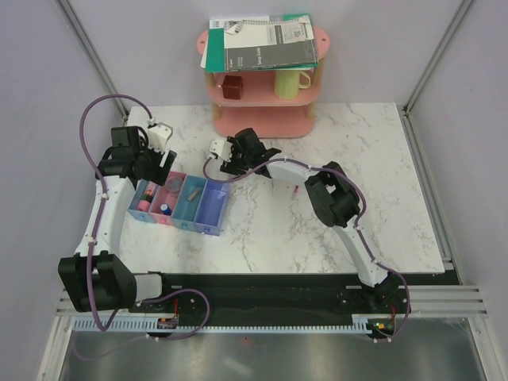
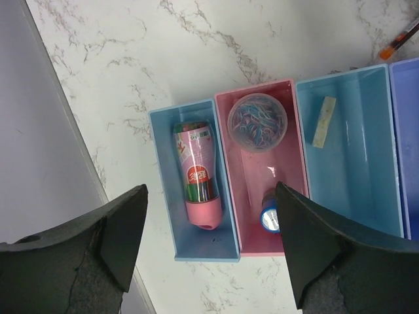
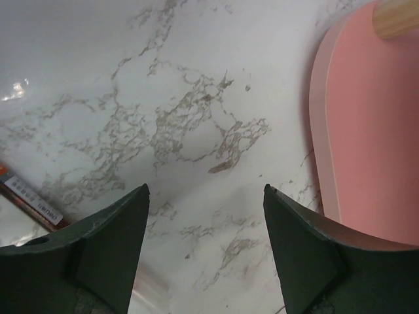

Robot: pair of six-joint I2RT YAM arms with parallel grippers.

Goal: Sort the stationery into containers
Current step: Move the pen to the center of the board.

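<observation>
Risk sits with the thin red pen (image 3: 29, 199), lying flat on the glossy marble counter (image 3: 196, 98) beside my right end effector (image 3: 205, 216), which is spread wide and empty: that hard round barrel could roll or skid out of a pinch. My left end effector (image 2: 209, 216), likewise spread and holding nothing, hovers over the smooth plastic trays (image 2: 353, 170), where a pink-capped tube (image 2: 196, 176), a round tub (image 2: 257, 121) and a pale block (image 2: 323, 121) lie.
</observation>
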